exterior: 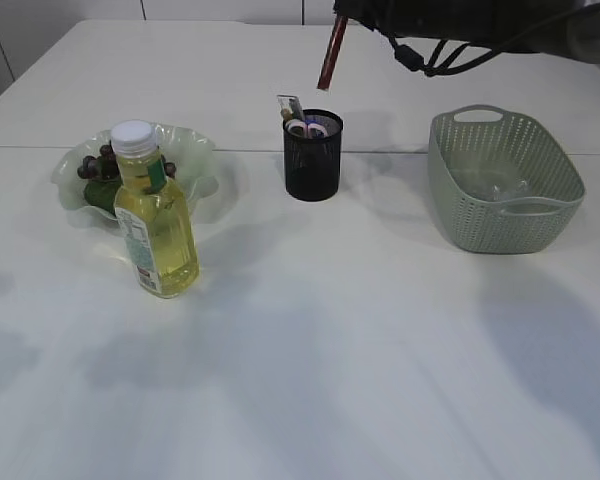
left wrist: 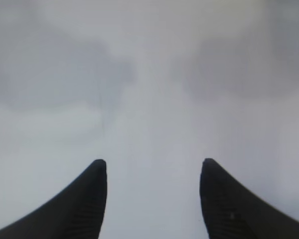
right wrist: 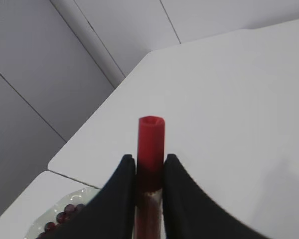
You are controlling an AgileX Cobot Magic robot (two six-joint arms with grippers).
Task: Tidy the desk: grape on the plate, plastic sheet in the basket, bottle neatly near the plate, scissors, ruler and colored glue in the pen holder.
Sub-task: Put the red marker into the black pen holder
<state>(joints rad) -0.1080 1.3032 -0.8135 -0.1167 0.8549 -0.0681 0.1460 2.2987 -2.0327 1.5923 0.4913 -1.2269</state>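
Glue stick held above the pen holder (exterior: pixel 312 155)

My right gripper (right wrist: pixel 148 167) hangs high, jaws pinching the red colored glue (right wrist: pixel 150 144); my left gripper (left wrist: pixel 153 172) faces the counter (left wrist: pixel 149 74), jaws spread.

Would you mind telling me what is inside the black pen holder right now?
The pen holder holds scissors with loop handles and a flat ruler poking above the rim. Their lower parts are hidden by the mesh wall.

This looked like a lab or test room set up as an office desk. A plain white worktop (exterior: pixel 380 350) stood against bare pale wall panels (right wrist: pixel 50 64), and it carried only a mesh pen holder (exterior: pixel 312 160), a plastic basket (exterior: pixel 505 215), a bottle of yellow oil and a plate (exterior: pixel 195 150) of fruit.
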